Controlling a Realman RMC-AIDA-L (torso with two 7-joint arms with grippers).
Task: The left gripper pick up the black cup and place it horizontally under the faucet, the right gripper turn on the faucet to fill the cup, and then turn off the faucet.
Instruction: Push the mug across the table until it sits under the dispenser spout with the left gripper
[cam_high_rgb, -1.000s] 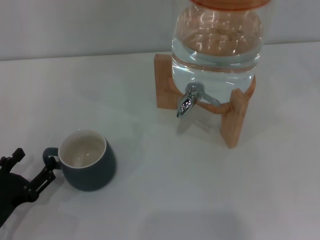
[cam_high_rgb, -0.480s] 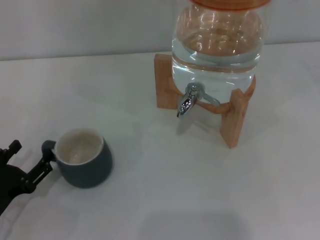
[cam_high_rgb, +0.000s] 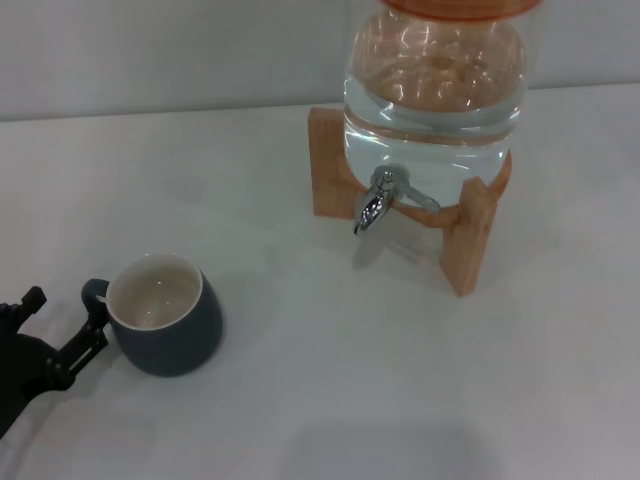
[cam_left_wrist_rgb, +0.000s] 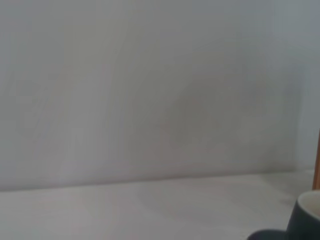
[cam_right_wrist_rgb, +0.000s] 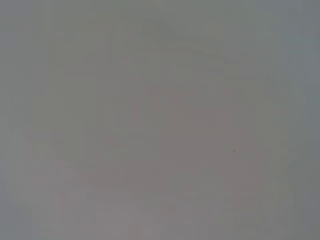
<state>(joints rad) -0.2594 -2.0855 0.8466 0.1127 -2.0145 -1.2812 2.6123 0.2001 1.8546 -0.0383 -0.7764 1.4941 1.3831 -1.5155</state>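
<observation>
Here, a plain white table (cam_high_rgb: 300, 400) runs back to a pale wall. The dark teal-grey cup (cam_high_rgb: 165, 316) stands upright at its near left, well apart from the faucet (cam_high_rgb: 372, 207). The left gripper (cam_high_rgb: 62, 327) has its fingers spread beside the cup's handle, one fingertip touching it.

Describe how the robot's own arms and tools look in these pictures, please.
Only the left tool shows, at the lower left edge of the head view. It is black all over, built from thin jointed bars with small blocky tips, and widens into a dark bulky base at the picture's corner. No cables, markings or arm casing are visible. The right tool appears in no view; its wrist picture shows only a plain grey surface.
</observation>
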